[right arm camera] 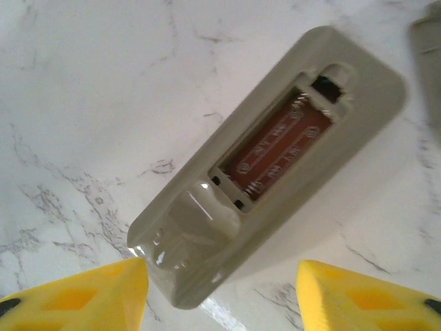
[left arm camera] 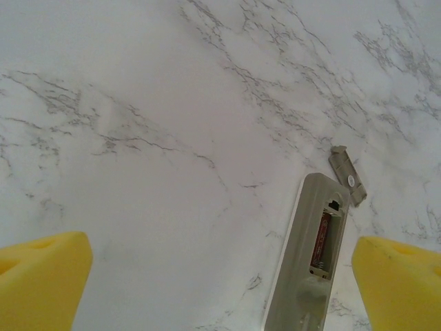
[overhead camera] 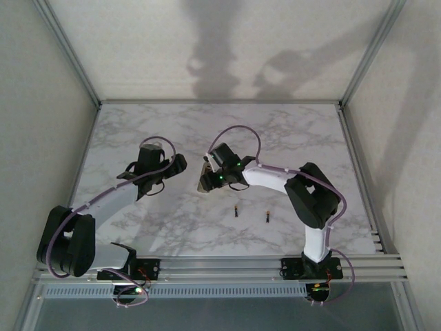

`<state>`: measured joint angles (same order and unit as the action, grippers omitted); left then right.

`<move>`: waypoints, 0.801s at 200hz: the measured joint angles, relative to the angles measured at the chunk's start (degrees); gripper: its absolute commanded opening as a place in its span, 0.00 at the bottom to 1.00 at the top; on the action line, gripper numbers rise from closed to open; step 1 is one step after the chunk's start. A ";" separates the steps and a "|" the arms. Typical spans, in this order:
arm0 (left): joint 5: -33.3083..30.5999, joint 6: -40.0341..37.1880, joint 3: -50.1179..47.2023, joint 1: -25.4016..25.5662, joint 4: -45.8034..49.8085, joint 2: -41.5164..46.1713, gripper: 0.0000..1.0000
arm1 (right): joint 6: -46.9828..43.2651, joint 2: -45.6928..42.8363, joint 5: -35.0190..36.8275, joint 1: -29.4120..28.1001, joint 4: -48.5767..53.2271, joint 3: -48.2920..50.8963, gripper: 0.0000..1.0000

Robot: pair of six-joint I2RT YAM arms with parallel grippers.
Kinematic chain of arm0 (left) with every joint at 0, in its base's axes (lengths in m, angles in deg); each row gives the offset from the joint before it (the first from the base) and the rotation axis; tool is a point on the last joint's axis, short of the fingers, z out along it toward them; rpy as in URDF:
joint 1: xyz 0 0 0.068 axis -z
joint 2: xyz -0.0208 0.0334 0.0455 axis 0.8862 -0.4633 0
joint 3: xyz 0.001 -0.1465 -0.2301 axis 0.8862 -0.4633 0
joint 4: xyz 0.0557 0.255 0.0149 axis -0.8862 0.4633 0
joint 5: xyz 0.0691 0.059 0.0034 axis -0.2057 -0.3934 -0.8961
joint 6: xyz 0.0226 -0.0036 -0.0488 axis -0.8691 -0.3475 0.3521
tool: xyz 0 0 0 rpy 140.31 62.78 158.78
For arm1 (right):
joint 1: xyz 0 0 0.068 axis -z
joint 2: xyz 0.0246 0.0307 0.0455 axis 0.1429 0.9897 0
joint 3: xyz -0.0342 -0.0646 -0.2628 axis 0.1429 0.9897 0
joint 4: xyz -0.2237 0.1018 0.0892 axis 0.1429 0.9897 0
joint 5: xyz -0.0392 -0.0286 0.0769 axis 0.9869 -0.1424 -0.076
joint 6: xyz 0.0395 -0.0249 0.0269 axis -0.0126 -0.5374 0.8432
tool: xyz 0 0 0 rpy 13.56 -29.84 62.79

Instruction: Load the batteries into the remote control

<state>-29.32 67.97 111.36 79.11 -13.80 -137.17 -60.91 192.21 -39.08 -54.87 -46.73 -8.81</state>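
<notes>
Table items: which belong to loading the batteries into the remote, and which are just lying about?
Job:
- remote, back up, bay open and empty
- two batteries, loose near the right arm
- battery cover, off, beside the remote's end

Lying about:
- nothing else visible on the marble table

I'm counting two batteries (overhead camera: pixel 236 211) (overhead camera: pixel 267 216) on the marble, one remote control (right arm camera: pixel 269 162) lying back-up, one loose battery cover (left arm camera: pixel 347 175), and two arms.
</notes>
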 measured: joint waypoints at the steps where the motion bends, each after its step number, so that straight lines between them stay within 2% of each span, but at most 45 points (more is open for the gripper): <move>1: 0.00 0.00 -0.02 0.02 -0.04 0.00 0.96 | 0.04 -0.09 0.15 0.00 0.00 0.02 0.59; 79: -0.09 -0.17 -0.92 4.46 -3.23 -0.04 1.00 | 6.47 -12.66 10.67 0.02 1.49 8.13 0.52; 140: -2.40 1.31 -1.62 11.08 -5.53 -0.11 1.00 | 11.21 -18.45 14.84 0.35 2.62 16.37 0.49; 160: -3.67 2.99 -1.81 13.88 -6.29 -0.68 0.95 | 12.13 -20.83 16.33 1.03 2.51 19.58 0.49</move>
<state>-32.99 70.97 109.55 92.99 -20.09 -137.85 -48.78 171.38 -22.76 -53.84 -44.22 10.77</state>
